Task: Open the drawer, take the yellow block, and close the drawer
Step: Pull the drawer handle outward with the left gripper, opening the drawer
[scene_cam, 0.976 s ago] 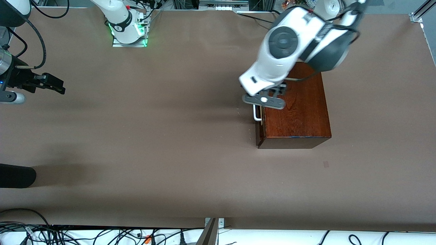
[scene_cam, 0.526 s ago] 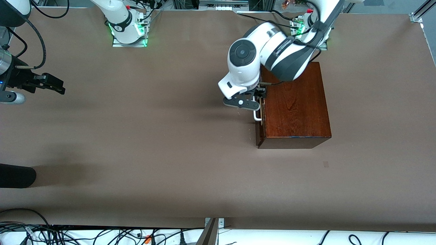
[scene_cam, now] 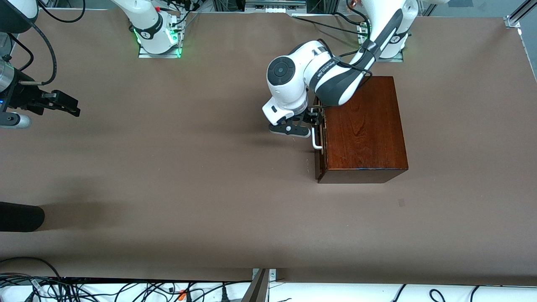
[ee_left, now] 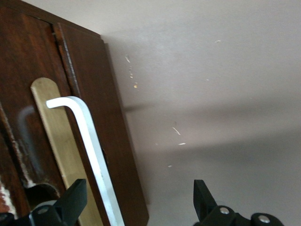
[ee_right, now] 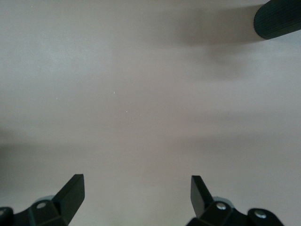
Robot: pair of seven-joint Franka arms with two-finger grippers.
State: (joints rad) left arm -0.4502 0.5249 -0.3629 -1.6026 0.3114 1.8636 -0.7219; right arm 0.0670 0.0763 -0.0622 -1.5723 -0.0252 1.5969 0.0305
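Front view shows my left gripper (scene_cam: 312, 121) low at the drawer (scene_cam: 319, 147) front of the mahogany box (scene_cam: 363, 130), which sits on the tabletop (scene_cam: 188, 176) toward the left arm's end, closer to the edge where the bases stand than to the camera's edge. The drawer is shut, flush with the box. In my left wrist view the jaws are spread wide, one finger (ee_left: 70, 205) against the dark drawer front beside the white handle (ee_left: 91, 146), the other finger (ee_left: 204, 200) out over bare tabletop; they hold nothing, and the bar runs between them. The yellow block is not visible in any view. My right gripper (scene_cam: 63, 102) waits over the tabletop's edge at the right arm's end, its jaws wide apart and empty.
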